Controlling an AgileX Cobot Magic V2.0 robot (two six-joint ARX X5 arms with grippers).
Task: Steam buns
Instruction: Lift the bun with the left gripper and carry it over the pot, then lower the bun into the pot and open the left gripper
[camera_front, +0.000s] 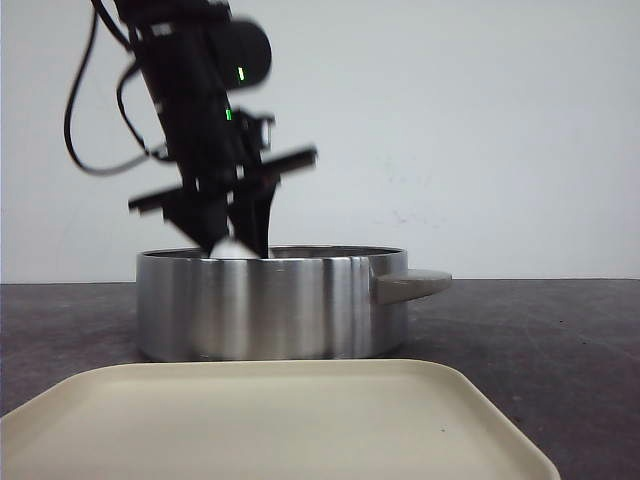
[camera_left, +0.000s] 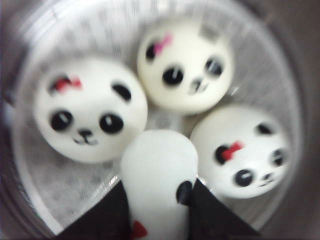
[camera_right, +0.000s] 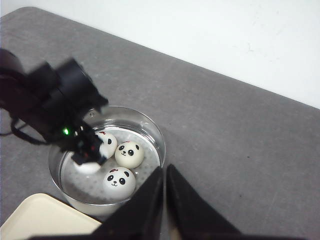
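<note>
Fourth bun (camera_left: 159, 175) clamped between left jaws.

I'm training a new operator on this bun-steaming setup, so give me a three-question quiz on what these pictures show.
1. How many buns lie loose on the steamer rack inside the steel pot, not counting the one in a gripper?
2. True or false: the right gripper grips a bun.
3. What does the left gripper hold? A) the pot's handle B) a bun C) the beige tray

Key:
1. Three: loose buns and.
2. False; its fingers are shut with nothing between them, off to the side of the pot.
3. B; the held bun sits squeezed between its fingers, above the rack.
</note>
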